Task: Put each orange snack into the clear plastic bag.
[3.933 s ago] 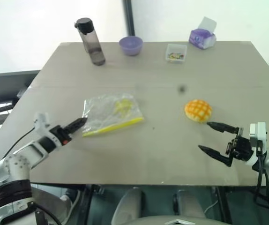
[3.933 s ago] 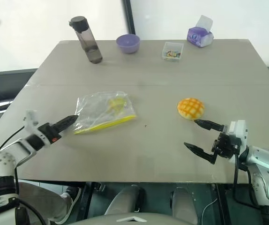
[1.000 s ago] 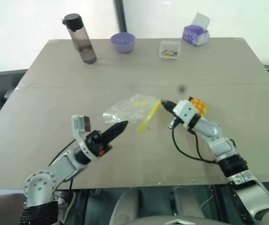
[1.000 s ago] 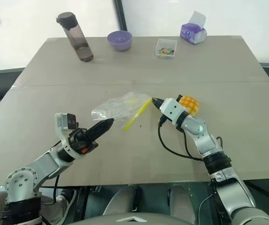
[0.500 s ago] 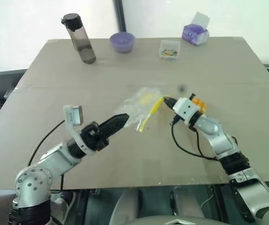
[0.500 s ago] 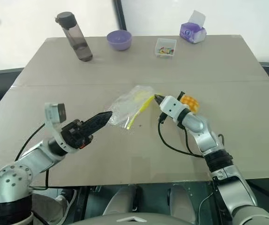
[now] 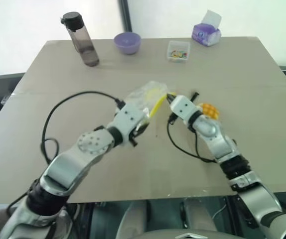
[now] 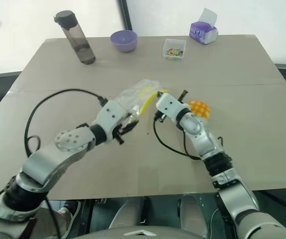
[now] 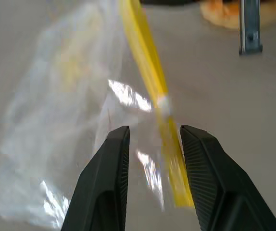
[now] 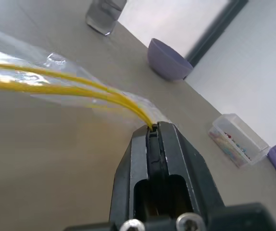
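Observation:
The clear plastic bag [image 7: 144, 94] hangs crumpled just above the middle of the table, its yellow seal strip [image 7: 158, 105] slanting down. My right gripper [image 10: 155, 126] is shut on one end of that strip, holding the bag up. My left gripper [image 9: 155, 132] is open at the bag's lower edge, with clear film and the yellow strip [image 9: 147, 72] showing between its fingers. The orange snack [image 7: 210, 110], a round bun with a grid top, lies on the table just right of my right wrist, outside the bag.
Along the far edge stand a dark bottle [image 7: 80, 40], a purple bowl [image 7: 127, 42], a small clear box of colourful bits [image 7: 178, 51] and a purple tissue pack [image 7: 206, 32]. A black cable [image 7: 68, 99] loops over my left forearm.
My left arm has reached forward to the bag and its fingers have partly closed around the bag's edge. My right gripper has moved left and shut on the strip.

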